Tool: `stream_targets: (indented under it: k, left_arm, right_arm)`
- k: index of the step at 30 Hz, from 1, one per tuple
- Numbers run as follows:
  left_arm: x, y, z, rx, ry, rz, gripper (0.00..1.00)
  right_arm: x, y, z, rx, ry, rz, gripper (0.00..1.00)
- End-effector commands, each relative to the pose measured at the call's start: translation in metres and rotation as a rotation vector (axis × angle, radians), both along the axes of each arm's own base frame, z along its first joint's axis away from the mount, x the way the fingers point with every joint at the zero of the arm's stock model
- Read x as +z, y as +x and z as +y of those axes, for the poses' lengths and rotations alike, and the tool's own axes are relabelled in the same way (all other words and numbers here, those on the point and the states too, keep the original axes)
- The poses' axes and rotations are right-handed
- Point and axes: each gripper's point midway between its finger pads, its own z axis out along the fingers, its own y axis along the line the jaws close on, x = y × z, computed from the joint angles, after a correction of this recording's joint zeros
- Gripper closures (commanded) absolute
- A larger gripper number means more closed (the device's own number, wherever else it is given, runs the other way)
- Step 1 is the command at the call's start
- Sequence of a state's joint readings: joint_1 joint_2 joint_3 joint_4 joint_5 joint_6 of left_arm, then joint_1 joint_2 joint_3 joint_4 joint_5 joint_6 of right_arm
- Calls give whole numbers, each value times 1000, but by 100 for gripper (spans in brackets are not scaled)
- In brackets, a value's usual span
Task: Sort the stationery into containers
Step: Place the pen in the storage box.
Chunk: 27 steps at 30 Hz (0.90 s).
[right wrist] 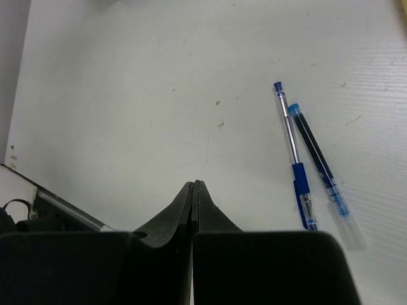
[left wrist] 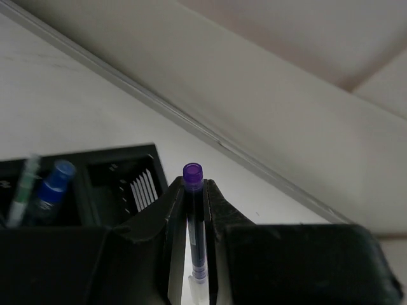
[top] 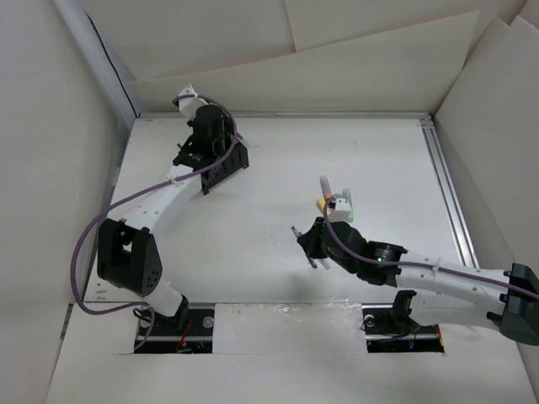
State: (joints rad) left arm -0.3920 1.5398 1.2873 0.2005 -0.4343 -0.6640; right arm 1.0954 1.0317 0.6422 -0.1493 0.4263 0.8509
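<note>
- Left wrist: our left fingers (left wrist: 219, 208) clamp a purple-capped pen (left wrist: 193, 219) beside the organizer (left wrist: 121, 170), which already holds some items.
- We see the right fingers (right wrist: 183, 204) pressed together, empty; two pens (right wrist: 296, 159) are unsorted on the counter (right wrist: 127, 95).

From above, the mesh organizer (top: 240, 162) by the far left corner of the table (top: 278, 151) is mostly buried under the left gripper (top: 210, 147), so no making out its compartments there. The highlighters (top: 322, 202), right of the table's middle, sit half tucked under the right arm (top: 370, 252) and are too tiny to count. In the left wrist view the purple-capped pen (left wrist: 193, 210) runs off the bottom edge between the fingers (left wrist: 159, 222). The organizer's left side gets chopped by the frame, and the blue-topped thing (left wrist: 56, 181) inside is too blurry to name.
</note>
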Motion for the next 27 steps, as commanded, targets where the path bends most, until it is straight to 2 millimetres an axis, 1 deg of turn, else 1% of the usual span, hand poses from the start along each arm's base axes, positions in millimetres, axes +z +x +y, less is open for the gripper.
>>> stream_targets:
  k: [1, 2, 3, 4, 5, 6, 7, 8, 9, 10, 11, 12, 13, 14, 15, 17, 18, 20, 21, 22, 23, 24, 26, 27]
  left_arm:
    - [18, 12, 66, 238, 118, 18, 100]
    - [12, 18, 83, 278, 144, 37, 100]
    - [12, 16, 97, 323, 188, 48, 100]
    - [11, 19, 105, 344, 209, 55, 100]
    - [7, 21, 112, 361, 232, 65, 100]
    - [9, 21, 123, 400, 257, 70, 100]
    - [3, 21, 127, 409, 304, 95, 100]
    - [5, 23, 129, 424, 323, 100, 100]
    - [-1, 26, 132, 437, 348, 117, 100]
    - [-5, 25, 137, 466, 372, 133, 100]
    - [-2, 24, 139, 477, 387, 128, 100]
    - [-9, 26, 139, 473, 403, 140, 100]
    - [-6, 27, 139, 473, 407, 132, 100]
    - [-14, 28, 139, 471, 412, 142, 100]
    - [-14, 27, 140, 478, 422, 147, 100]
    - [-24, 28, 140, 476, 429, 159, 100]
    - [-25, 29, 140, 478, 424, 150, 100]
    - [-42, 27, 142, 483, 438, 173, 100]
    - [-42, 27, 142, 484, 438, 173, 100]
    - [-46, 26, 142, 482, 442, 181, 100]
    - [-53, 24, 143, 479, 450, 196, 100]
    - [-57, 22, 144, 486, 457, 206, 95]
    - [-58, 20, 145, 486, 460, 198, 88]
    - [-58, 21, 144, 477, 459, 198, 85]
  right_arm:
    - [8, 5, -6, -61, 51, -27, 100]
    - [12, 4, -7, -61, 65, -34, 100]
    - [9, 5, -11, -76, 65, -31, 100]
    - [3, 4, -13, -76, 52, -26, 100]
    - [11, 3, -14, -80, 82, -32, 100]
    - [5, 3, -17, -89, 69, -32, 100]
    - [8, 4, -20, -99, 71, -38, 100]
    - [8, 4, -20, -99, 71, -38, 100]
    - [4, 3, -21, -103, 71, -30, 100]
    - [4, 3, -21, -103, 71, -29, 100]
    - [2, 4, -23, -113, 60, -31, 100]
    - [1, 3, -24, -117, 59, -21, 100]
    - [1, 5, -26, -128, 56, -27, 100]
    - [0, 5, -28, -140, 54, -23, 100]
    - [0, 5, -28, -141, 54, -23, 100]
    - [0, 5, -27, -145, 61, -19, 100]
    - [0, 7, -29, -156, 58, -25, 99]
    - [-3, 9, -35, -200, 56, -17, 89]
    - [-4, 10, -38, -215, 52, -13, 84]
    - [-10, 10, -41, -237, 37, 3, 79]
    - [-12, 10, -41, -237, 24, 8, 68]
    - [-16, 11, -44, -255, 12, 14, 63]
    - [-23, 13, -46, -294, -15, 39, 59]
    - [-29, 12, -48, -299, -36, 53, 59]
